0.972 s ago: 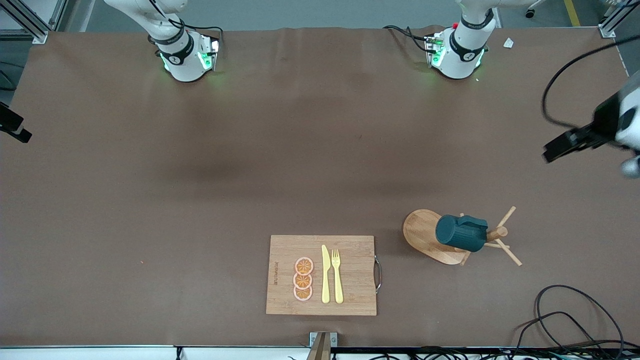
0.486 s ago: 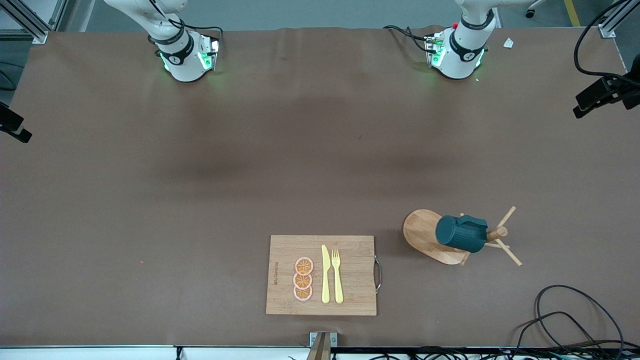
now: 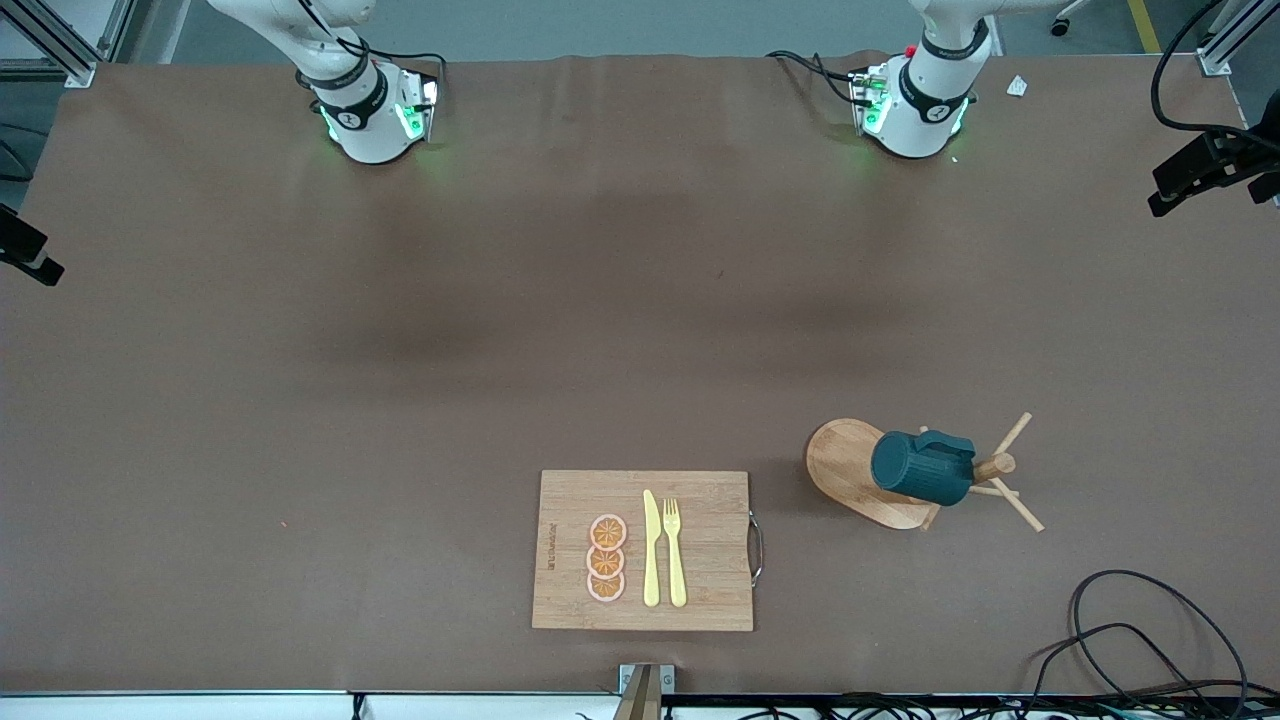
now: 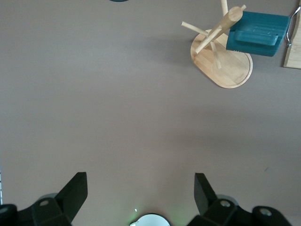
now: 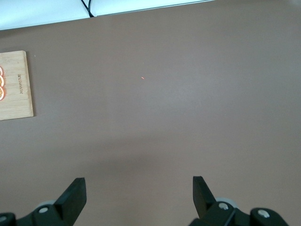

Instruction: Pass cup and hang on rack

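Note:
The dark teal ribbed cup hangs sideways on a peg of the light wooden rack, toward the left arm's end of the table. Both also show in the left wrist view, the cup on the rack. My left gripper is open and empty, high over the table's edge at the left arm's end, well apart from the rack; its fingers are spread wide. My right gripper waits open and empty over the table's edge at the right arm's end, with its fingers wide apart.
A rectangular bamboo cutting board with a metal handle lies near the front camera's edge. It carries three orange slices, a yellow knife and a yellow fork. Black cables coil near the rack at the table's corner.
My left gripper has drawn up and away from the rack toward the table's edge at the left arm's end. The cup stays on the rack. The right arm has not moved.

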Tool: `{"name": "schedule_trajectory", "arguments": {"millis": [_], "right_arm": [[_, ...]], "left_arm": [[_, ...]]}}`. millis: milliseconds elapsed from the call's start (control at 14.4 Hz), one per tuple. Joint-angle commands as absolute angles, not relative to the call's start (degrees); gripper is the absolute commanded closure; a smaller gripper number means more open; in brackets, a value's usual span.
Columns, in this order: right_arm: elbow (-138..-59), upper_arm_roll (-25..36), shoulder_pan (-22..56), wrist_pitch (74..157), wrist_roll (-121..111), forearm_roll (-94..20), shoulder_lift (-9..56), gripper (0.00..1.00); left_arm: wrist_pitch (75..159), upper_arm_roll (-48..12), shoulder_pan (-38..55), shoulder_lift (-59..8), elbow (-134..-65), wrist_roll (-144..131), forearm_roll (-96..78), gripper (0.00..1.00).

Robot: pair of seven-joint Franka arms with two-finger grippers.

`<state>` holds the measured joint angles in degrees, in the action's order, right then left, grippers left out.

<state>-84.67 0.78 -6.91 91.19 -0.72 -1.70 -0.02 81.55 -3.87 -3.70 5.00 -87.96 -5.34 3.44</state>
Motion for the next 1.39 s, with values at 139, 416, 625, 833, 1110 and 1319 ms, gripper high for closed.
{"name": "schedule_trajectory", "arguments": {"millis": [139, 416, 625, 833, 1110, 1319], "right_arm": [[-84.9, 0.1, -7.7, 91.1, -1.1, -1.4, -0.4, 0.0], [-84.9, 0.1, -7.7, 91.1, -1.1, -1.4, -0.4, 0.0], [-84.9, 0.1, -7.7, 91.1, -1.1, -1.4, -0.4, 0.0], [-84.9, 0.1, -7.7, 91.1, -1.1, -1.4, -0.4, 0.0], [-84.8, 0.1, -7.7, 91.1, -1.1, -1.4, -0.4, 0.0], [-84.9, 0.1, -7.7, 91.1, -1.1, -1.4, -0.4, 0.0]], "left_arm": [[82.2, -4.0, -4.3, 6.6, -89.7, -3.3, 3.3, 0.0], [82.2, -4.0, -4.3, 6.3, -89.4, -3.2, 3.3, 0.0], [82.2, -4.0, -4.2, 6.3, -89.3, -4.2, 3.3, 0.0], [82.2, -4.3, -4.3, 6.5, -89.2, -4.0, 3.3, 0.0], [81.9, -4.3, -4.3, 6.2, -89.5, -3.4, 3.3, 0.0], [81.2, -5.2, -4.1, 6.5, -89.4, -3.4, 2.9, 0.0]]}}
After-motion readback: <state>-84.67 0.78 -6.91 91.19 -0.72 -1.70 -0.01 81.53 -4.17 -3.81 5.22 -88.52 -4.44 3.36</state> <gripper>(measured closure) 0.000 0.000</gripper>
